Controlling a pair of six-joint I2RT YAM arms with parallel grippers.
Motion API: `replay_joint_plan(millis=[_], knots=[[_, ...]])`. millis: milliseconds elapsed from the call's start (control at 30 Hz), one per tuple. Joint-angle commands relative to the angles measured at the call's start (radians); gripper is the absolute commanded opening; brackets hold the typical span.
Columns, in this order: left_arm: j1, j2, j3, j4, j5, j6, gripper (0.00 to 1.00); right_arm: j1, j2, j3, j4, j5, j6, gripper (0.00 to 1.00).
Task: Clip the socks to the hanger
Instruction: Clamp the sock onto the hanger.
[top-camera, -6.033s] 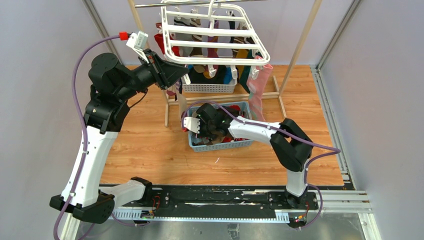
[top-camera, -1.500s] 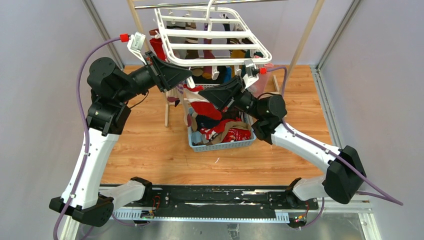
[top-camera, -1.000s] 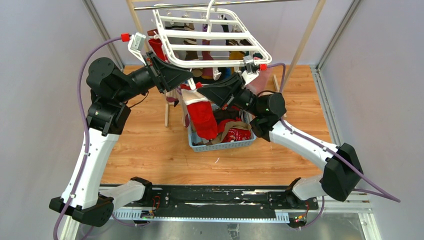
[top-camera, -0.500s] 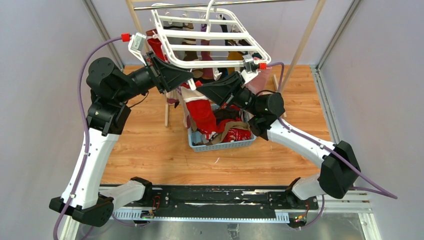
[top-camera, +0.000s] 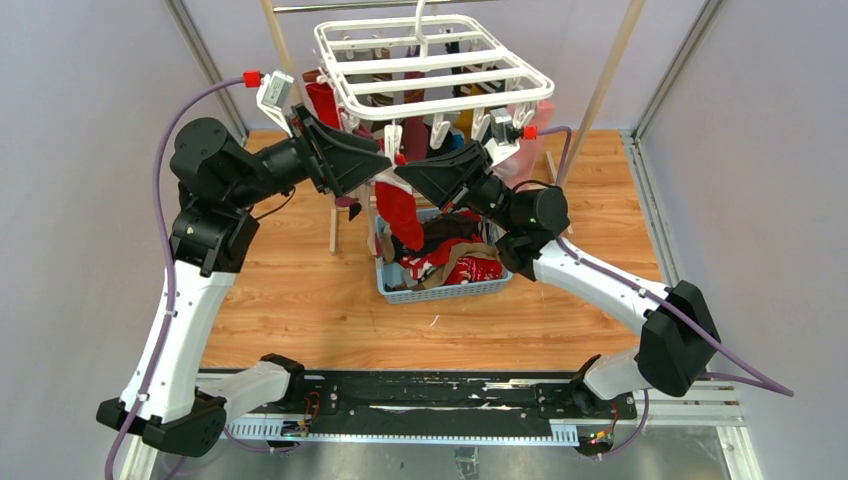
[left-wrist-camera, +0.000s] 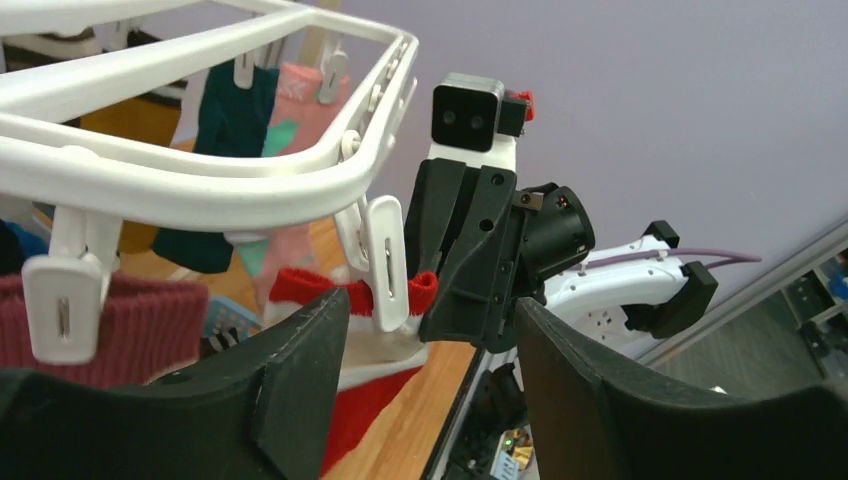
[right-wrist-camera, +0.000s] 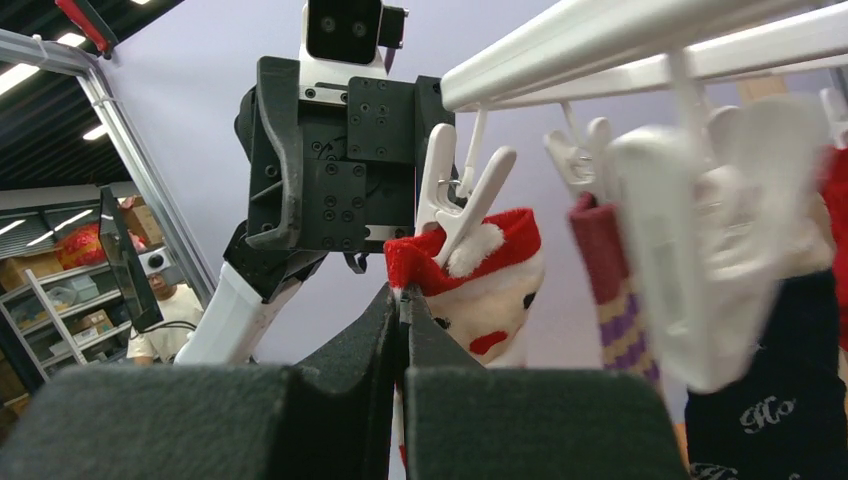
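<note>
The white hanger (top-camera: 435, 65) hangs level above the blue basket. One of its clips (left-wrist-camera: 385, 262) is shut on the cuff of a red and white sock (left-wrist-camera: 312, 290), which dangles below (top-camera: 400, 210). My left gripper (left-wrist-camera: 430, 300) is open just short of that clip, with nothing between its fingers. My right gripper (right-wrist-camera: 405, 292) is shut, pinching the edge of the same sock's red cuff (right-wrist-camera: 480, 265) right beside the clip (right-wrist-camera: 455, 200). The two grippers face each other under the hanger's near-left corner (top-camera: 392, 165). Other socks hang from neighbouring clips, among them a purple-striped sock (right-wrist-camera: 620, 290).
The blue basket (top-camera: 440, 292) below holds several more socks. A wood-and-metal rail stand (top-camera: 600, 95) carries the hanger. A white basket (top-camera: 415, 177) sits behind, on the wooden floor.
My left gripper has opened and let go of the clip, which now grips the sock's cuff. The hanger has swung back level and to the right. The right gripper stays shut on the cuff.
</note>
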Motion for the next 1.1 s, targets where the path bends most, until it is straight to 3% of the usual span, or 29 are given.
replay_joint_plan(millis=[0,233,567,867,1067], knots=[[-0.002,-0.027,0.014,-0.041,0.020,0.019,0.70,0.026,-0.001,0.029,0.029,0.001,-0.034,0.00],[-0.002,-0.062,-0.026,-0.097,-0.004,0.069,0.80,0.039,-0.004,0.029,0.002,-0.004,-0.057,0.00],[-0.002,-0.193,-0.256,-0.192,-0.046,0.219,0.81,0.055,-0.008,0.042,-0.058,-0.013,-0.079,0.00],[-0.002,-0.222,-0.343,-0.175,-0.086,0.259,0.81,0.081,0.014,0.082,-0.081,-0.029,-0.085,0.00],[-0.002,-0.195,-0.360,-0.143,-0.026,0.240,0.81,0.098,0.032,0.093,-0.085,-0.031,-0.084,0.00]])
